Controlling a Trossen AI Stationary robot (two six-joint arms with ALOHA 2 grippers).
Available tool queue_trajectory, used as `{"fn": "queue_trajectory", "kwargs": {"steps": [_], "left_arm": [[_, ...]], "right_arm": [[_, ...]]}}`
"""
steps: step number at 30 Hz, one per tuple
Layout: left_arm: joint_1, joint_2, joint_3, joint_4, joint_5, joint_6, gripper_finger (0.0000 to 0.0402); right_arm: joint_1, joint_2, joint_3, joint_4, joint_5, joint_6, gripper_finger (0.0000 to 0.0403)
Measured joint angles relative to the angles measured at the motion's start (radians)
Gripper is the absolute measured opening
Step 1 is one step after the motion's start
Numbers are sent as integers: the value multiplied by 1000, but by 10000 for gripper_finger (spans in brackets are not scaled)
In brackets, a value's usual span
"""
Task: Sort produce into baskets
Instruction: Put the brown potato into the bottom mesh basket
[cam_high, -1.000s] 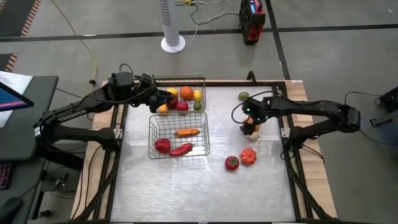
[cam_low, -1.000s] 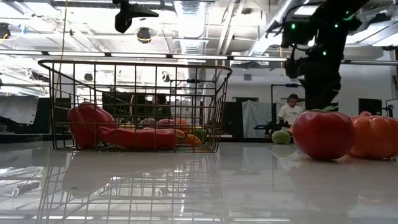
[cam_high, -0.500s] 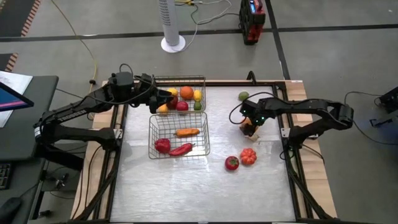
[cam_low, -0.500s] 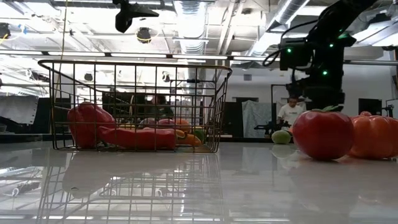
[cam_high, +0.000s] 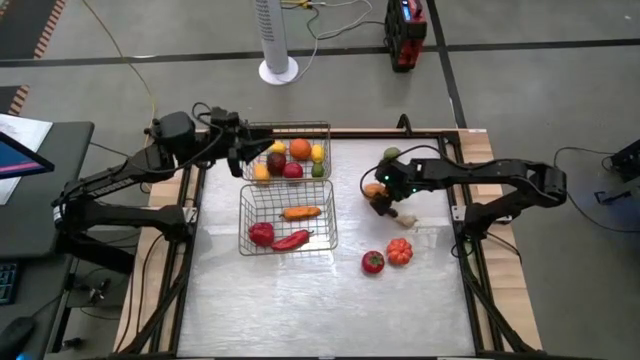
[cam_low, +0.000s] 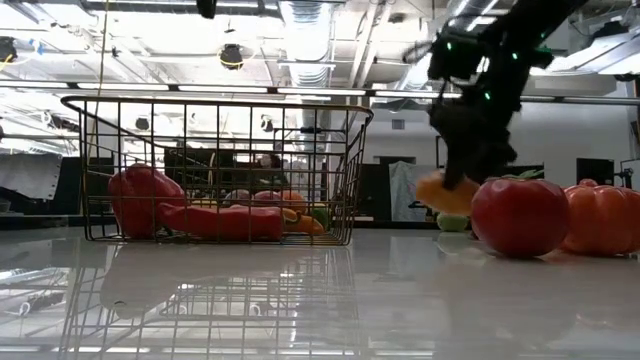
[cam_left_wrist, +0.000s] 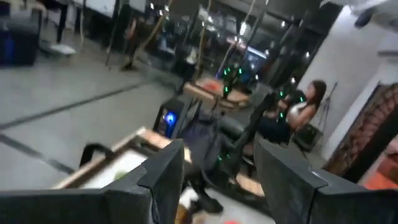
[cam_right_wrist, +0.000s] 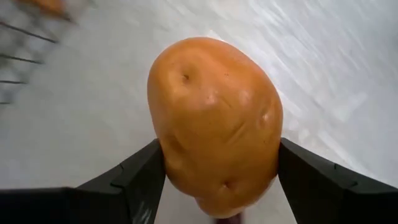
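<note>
While the sorting is partly done, this is how things lie around the near basket (cam_high: 288, 219), the one closer to the tabletop's middle.

Far basket (cam_high: 292, 156): touching the near basket's far side; holds an orange (cam_high: 300, 149), a dark red fruit (cam_high: 276, 161), a red one, yellow pieces and a green piece at its right end. Judged filled with fruit.

Near basket contents: a carrot (cam_high: 301, 212), a red bell pepper (cam_low: 138, 200) and a long red chilli (cam_low: 222, 222). Judged the vegetable side.

Right hand (cam_high: 381, 195): to the right of the near basket, clenched on a potato (cam_right_wrist: 214, 121), its dark fingers (cam_right_wrist: 134, 177) pressing both flanks; the low view shows the potato lifted off the tabletop (cam_high: 330, 300).

Left hand (cam_high: 240, 155): at the far basket's left end, beyond the near basket; fingers spread and holding nothing, as its wrist view shows.

Left on the tabletop: a red tomato (cam_high: 373, 262) and an orange ribbed piece (cam_high: 400, 251), touching each other, right of the near basket toward the front; a green piece (cam_high: 391, 154) well to its right and farther back; a pale object (cam_high: 406, 219) just beside the right hand, too small to identify.

Progress: well past halfway by my reckoning; the potato in transit plus four or five pieces remain.
</note>
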Motion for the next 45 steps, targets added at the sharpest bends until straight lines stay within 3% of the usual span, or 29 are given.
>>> {"fn": "queue_trajectory", "kwargs": {"steps": [7, 17, 23, 31, 38, 45], "left_arm": [[1, 25, 0, -24, -188, -84, 183], [-26, 77, 17, 77, -152, -116, 183], [-92, 77, 74, -61, -266, -92, 183], [-89, 77, 162, -332, -315, -96, 183], [-19, 71, 168, -323, -120, -23, 183], [9, 67, 168, -306, -120, 29, 183]], "right_arm": [[105, -1, 117, 161, 43, 79, 302], [264, 22, 185, 496, 62, 106, 302], [317, 62, 190, 668, 70, 104, 302], [306, 219, 339, 601, -40, 9, 302], [286, 376, 546, 417, -120, -192, 311], [247, 483, 688, 218, -273, -216, 374]]}}
